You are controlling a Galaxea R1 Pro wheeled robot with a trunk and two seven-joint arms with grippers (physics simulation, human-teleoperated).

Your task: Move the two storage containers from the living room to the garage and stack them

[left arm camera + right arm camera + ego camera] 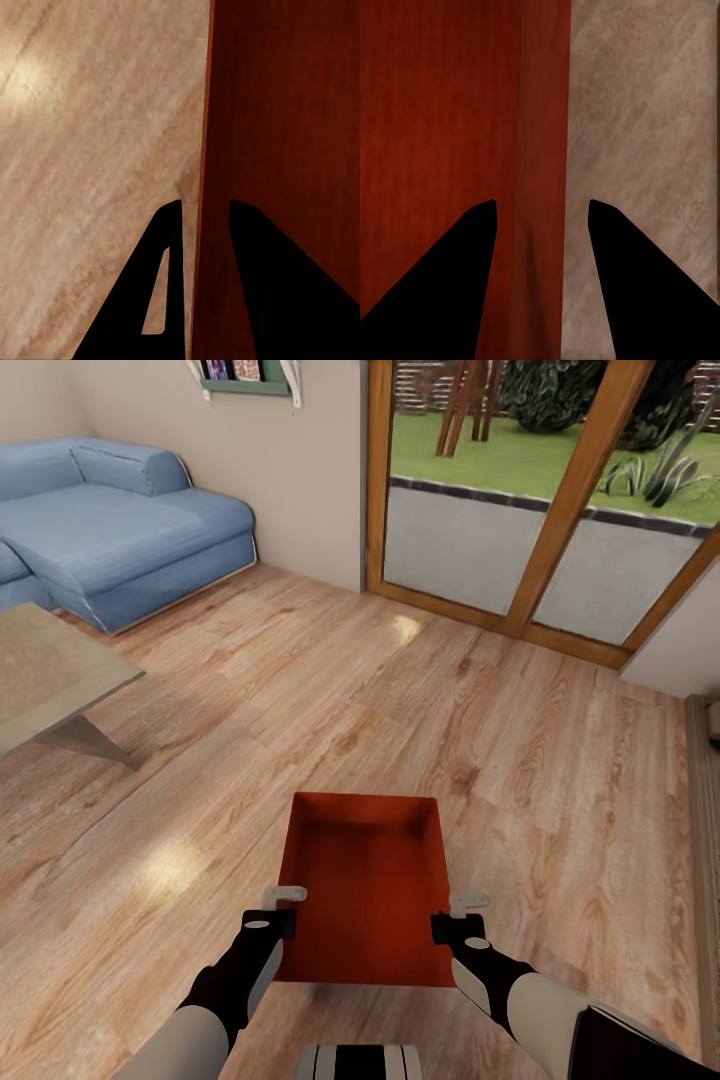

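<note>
Living room, carry stage: orange-red storage container (366,900) held low over the plank floor (450,700), left gripper (283,905) and right gripper (462,913) each pinching a side wall. Next, seemingly, transit to the garage. Wrist views reveal fingers (161,277) straddling the walls; head view adds sofa (120,540), glass doors (520,490).

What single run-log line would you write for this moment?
living room, wood floor | storage container held off floor | left gripper on its left wall | right gripper on right wall
</note>
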